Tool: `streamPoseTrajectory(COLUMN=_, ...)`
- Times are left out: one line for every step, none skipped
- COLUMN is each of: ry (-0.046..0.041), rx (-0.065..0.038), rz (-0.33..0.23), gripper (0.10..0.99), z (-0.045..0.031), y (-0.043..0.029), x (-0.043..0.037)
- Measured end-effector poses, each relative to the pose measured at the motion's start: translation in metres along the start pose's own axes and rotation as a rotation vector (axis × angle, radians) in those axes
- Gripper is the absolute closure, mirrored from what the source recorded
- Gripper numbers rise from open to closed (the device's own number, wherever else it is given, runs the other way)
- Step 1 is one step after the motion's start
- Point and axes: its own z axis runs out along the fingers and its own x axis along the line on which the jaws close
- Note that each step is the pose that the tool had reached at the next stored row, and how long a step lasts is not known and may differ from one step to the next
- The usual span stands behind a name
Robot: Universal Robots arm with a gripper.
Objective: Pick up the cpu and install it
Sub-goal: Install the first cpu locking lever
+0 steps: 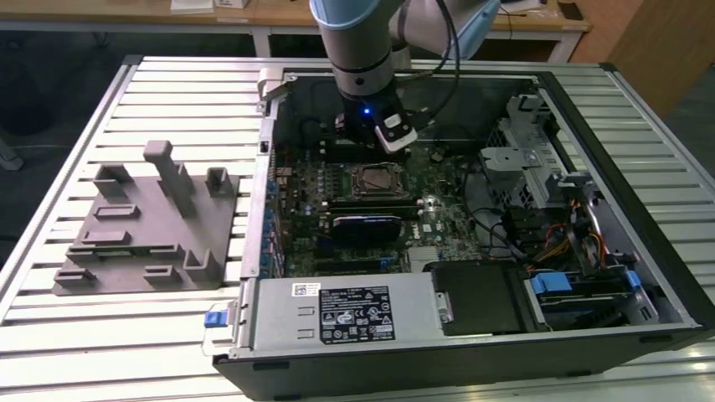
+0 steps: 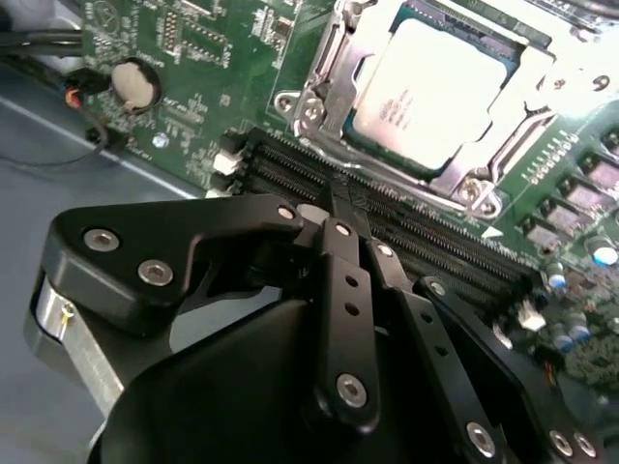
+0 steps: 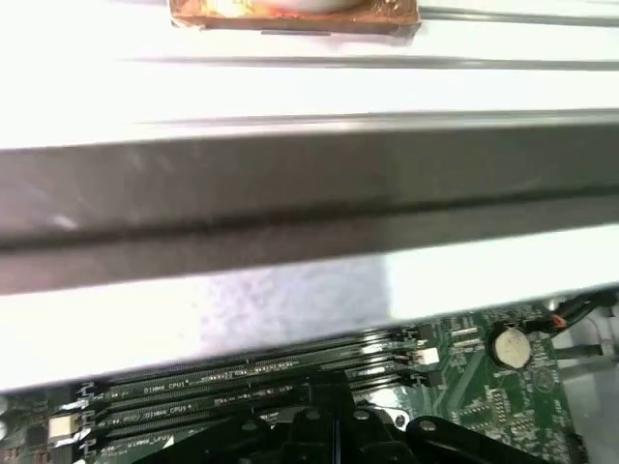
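Installation looks done: cpu (image 2: pixel 440 87) sits in its socket (image 2: pixel 319 101), gripper (image 2: pixel 334 217) just beside, fingers (image 2: pixel 338 290) pressed together, empty; retreat seems due.

Silver-grey arm (image 1: pixel 363 50) with pale-blue joint caps, black cable, black screw-studded pincer (image 2: pixel 338 208) linkages.

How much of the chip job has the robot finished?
The cpu already sits in its socket on the green motherboard, so picking up and placing look done. The hand hovers beside it over the memory slots, holding nothing. Whether the socket is latched isn't clear.
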Motion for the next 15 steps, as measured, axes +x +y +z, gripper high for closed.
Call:
streamPoseTrajectory(ry=0.0001, rx=0.000, rz=0.000, gripper=0.980, z=-0.0026, y=0.0006, x=-0.0005)
streamPoseTrajectory(ry=0.0001, rx=0.000, rz=0.000, gripper=0.980, z=-0.0045, y=0.0011, x=-0.0009)
streamPoseTrajectory(ry=0.0000, rx=0.000, rz=0.000, gripper=0.980, z=-0.0050, y=0.0013, x=-0.0011)
streamPoseTrajectory(ry=0.0000, rx=0.000, rz=0.000, gripper=0.980, z=-0.0050, y=0.0012, x=-0.0011)
streamPoseTrajectory(ry=0.0000, rx=0.000, rz=0.000, gripper=0.980, z=-0.0050, y=0.0013, x=-0.0011)
streamPoseTrajectory(ry=0.0000, rx=0.000, rz=0.000, gripper=0.980, z=-0.0050, y=0.0013, x=-0.0011)
streamPoseTrajectory(ry=-0.0001, rx=0.000, rz=0.000, gripper=0.980, z=-0.0051, y=0.0012, x=-0.0011)
streamPoseTrajectory(ry=-0.0002, rx=0.004, rz=-0.001, gripper=0.980, z=-0.0051, y=0.0013, x=-0.0011)
streamPoseTrajectory(ry=-0.0008, rx=0.015, rz=-0.003, gripper=0.980, z=-0.0050, y=0.0013, x=-0.0013)
streamPoseTrajectory(ry=-0.0013, rx=0.029, rz=-0.007, gripper=0.980, z=-0.0049, y=0.0013, x=-0.0014)
streamPoseTrajectory(ry=-0.0018, rx=0.057, rz=-0.013, gripper=0.980, z=-0.0047, y=0.0013, x=-0.0018)
streamPoseTrajectory(ry=-0.0016, rx=0.070, rz=-0.015, gripper=0.980, z=-0.0045, y=0.0014, x=-0.0022)
streamPoseTrajectory(ry=-0.0008, rx=0.082, rz=-0.018, gripper=0.980, z=-0.0044, y=0.0014, x=-0.0025)
streamPoseTrajectory(ry=0.0001, rx=0.095, rz=-0.020, gripper=0.980, z=-0.0042, y=0.0014, x=-0.0029)
streamPoseTrajectory(ry=0.0013, rx=0.107, rz=-0.023, gripper=0.980, z=-0.0041, y=0.0015, x=-0.0034)
